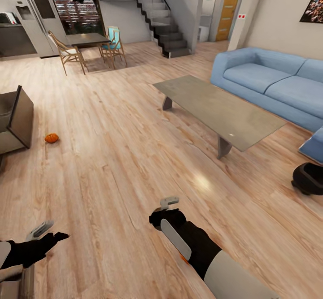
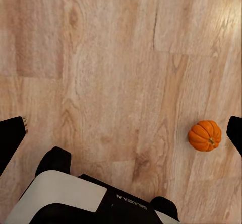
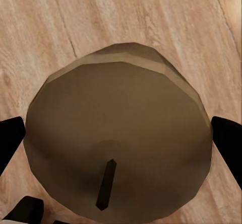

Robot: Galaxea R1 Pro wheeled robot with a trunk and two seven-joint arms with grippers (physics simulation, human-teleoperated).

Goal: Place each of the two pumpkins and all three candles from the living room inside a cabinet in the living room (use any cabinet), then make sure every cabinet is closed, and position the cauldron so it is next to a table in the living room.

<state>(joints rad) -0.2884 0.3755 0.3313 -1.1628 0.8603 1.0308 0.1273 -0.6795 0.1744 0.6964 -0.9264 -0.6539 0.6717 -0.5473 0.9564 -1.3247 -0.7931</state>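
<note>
While right gripper grips pale grey-brown round candle with dark wick between its fingers, carry level toward open dark-brown wooden cabinet drawer, well ahead to left; avoid squeezing harder. Glossy grey low table ahead right; black cauldron far right. Left gripper spread wide, empty; small orange ribbed pumpkin just beside one finger, on floor.

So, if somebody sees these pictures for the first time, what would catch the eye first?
Probably the blue sofa at the right, with the long grey table in front of it. Next, the small orange pumpkin lying alone on the wooden floor at the left, near an open dark cabinet. In the right wrist view, a candle with a dark wick sits between the right end effector fingers.
</note>
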